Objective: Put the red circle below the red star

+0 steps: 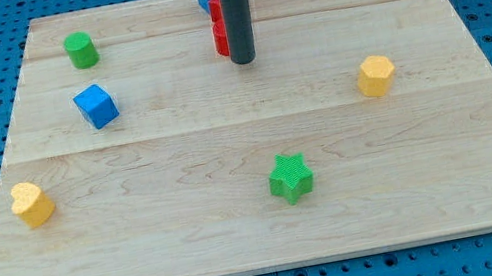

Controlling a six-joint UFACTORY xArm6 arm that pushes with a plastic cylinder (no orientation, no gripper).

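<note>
Left to right on the worktop (435, 176): at ten o'clock a blue cube (96, 106), at twelve red blocks (217, 21) half hidden behind the rod, shapes unclear. No gripper exists; my tip (245, 61) holds nothing, touching their right. The red circle likely slides light and stiff; push its side squarely.
</note>
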